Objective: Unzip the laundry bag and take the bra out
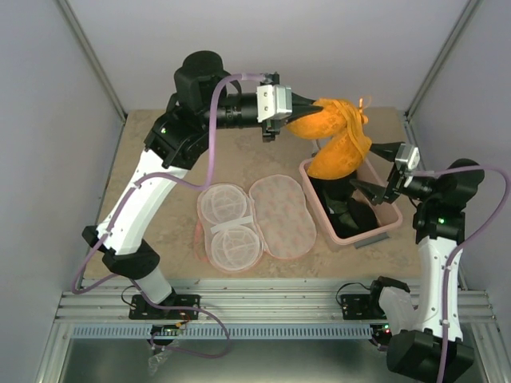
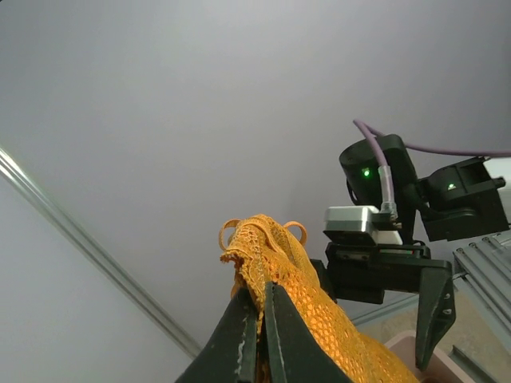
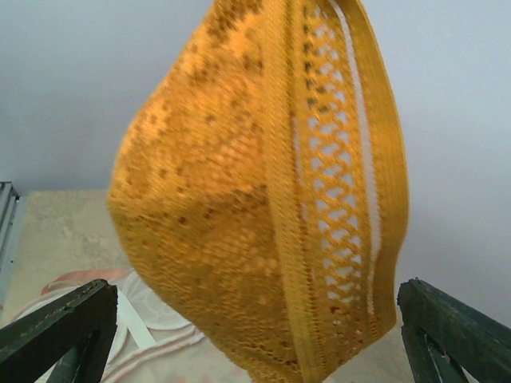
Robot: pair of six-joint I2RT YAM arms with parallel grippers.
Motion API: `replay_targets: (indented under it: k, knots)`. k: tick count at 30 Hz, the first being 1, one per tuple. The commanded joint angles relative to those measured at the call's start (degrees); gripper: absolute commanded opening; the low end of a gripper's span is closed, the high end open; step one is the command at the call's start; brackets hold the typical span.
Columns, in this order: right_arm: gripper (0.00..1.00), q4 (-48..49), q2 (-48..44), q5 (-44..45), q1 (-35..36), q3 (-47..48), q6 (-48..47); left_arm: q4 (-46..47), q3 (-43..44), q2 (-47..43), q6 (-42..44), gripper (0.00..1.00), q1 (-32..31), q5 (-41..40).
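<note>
The laundry bag lies flat and opened out near the middle of the table's near edge. It shows two peanut-shaped halves, white mesh on the left and pale printed fabric with a pink rim on the right. It looks limp and light, so it could slide if anything drags across it.

The left gripper reaches over the far edge with its fingers clenched on a bunched fold of the bra. The bra hangs in the air towards the far right corner, well clear of the bag and over the far end of a pink plastic bin that holds a dark garment. The bra is orange-yellow, with a rounded padded cup, an open lace weave and a smooth band along its edge.

The main risk, as I judge it, is that pinch. Only a narrow ridge of loose-knit fabric sits between the jaws, and the cups hang below it. A quick swing could pull it free and drop the bra into the bin among the dark clothing.

The right gripper sits just right of the hanging cup with its fingers spread wide, holding nothing. If it closes while the left gripper pulls, the lace could stretch or snag. The two grippers are also close enough to knock together.
</note>
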Motion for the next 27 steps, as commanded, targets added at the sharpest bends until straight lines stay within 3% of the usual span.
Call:
replay_targets:
  k: [1,10,19,20,24,27]
  knots:
    - [0.95,-0.4,1.7,-0.5,-0.1,1.0,0.8,-0.9,2.4,-1.8,0.7,0.00,-0.2,2.7]
    - [0.84,0.7,1.5,-10.5,1.0,1.4,1.0,-0.7,1.5,-2.0,-1.1,0.00,-0.2,2.8]
    - [0.06,-3.0,0.8,-11.7,1.4,2.4,1.6,2.8,0.2,-1.6,-11.1,0.00,-0.1,-3.5]
    - [0.01,-3.2,1.0,-11.1,1.5,2.8,2.3,3.0,-0.3,-1.5,-13.0,0.00,0.0,-3.9]
    - [0.00,-10.9,1.3,-4.9,1.3,4.7,7.6,6.0,-4.4,-0.7,-24.2,0.00,2.0,-5.7]
    - [0.00,-23.4,1.8,1.5,0.6,6.2,11.9,7.1,-8.6,0.6,-26.4,0.00,2.5,-5.9]
